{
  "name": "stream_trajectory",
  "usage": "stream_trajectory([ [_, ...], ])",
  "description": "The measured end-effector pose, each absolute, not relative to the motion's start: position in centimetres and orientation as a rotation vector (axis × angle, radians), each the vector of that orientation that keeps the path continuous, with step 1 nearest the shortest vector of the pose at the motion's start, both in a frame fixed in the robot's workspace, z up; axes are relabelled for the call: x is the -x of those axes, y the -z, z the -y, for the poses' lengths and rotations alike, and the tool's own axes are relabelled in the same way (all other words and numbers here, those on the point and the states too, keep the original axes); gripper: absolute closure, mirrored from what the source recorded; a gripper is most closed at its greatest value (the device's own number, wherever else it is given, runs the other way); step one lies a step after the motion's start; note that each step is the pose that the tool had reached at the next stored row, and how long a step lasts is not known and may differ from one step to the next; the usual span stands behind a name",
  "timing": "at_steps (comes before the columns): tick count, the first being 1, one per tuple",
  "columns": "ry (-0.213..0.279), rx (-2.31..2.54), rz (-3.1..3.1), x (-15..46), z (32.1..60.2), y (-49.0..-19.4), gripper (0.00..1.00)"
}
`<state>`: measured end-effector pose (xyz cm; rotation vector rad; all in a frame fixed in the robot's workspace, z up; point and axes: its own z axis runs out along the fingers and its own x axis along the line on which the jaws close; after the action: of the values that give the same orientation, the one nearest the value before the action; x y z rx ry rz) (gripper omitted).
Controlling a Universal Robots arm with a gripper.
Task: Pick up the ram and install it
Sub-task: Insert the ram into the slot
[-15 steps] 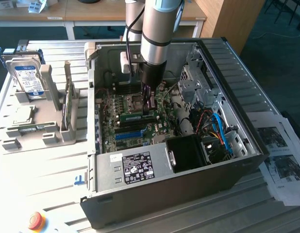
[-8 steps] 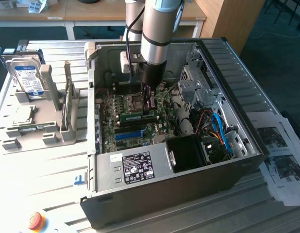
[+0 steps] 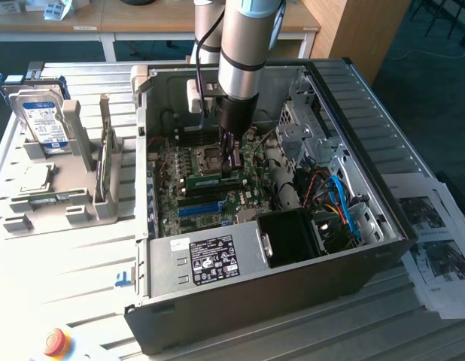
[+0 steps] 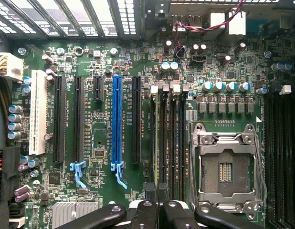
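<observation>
The ram [image 3: 206, 180] is a long green stick lying level along the motherboard's memory slots, just in front of the empty processor socket [image 3: 212, 158]. My gripper [image 3: 232, 171] reaches down into the open computer case [image 3: 278, 282] and is shut on the ram's end towards the exterior view's right. In the wrist view my gripper [image 4: 158, 205] has its black fingertips [image 4: 148, 192] drawn close together directly over the black memory slots [image 4: 169, 138], next to the silver socket frame [image 4: 226, 169].
A bright blue connector strip [image 3: 201, 209] [image 4: 117, 124] lies beside the memory slots. Coloured cables [image 3: 338, 199] and a black fan housing [image 3: 293, 237] crowd the case towards the exterior view's right. A grey holder [image 3: 82, 203] with a hard drive [image 3: 41, 120] stands outside the case.
</observation>
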<state>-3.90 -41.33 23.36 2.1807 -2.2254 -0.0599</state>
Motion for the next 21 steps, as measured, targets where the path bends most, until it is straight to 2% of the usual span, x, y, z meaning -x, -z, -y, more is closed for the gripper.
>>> stream_trajectory([
  [21,0.058,-2.182,2.227,4.02,41.33,-23.36,0.89],
])
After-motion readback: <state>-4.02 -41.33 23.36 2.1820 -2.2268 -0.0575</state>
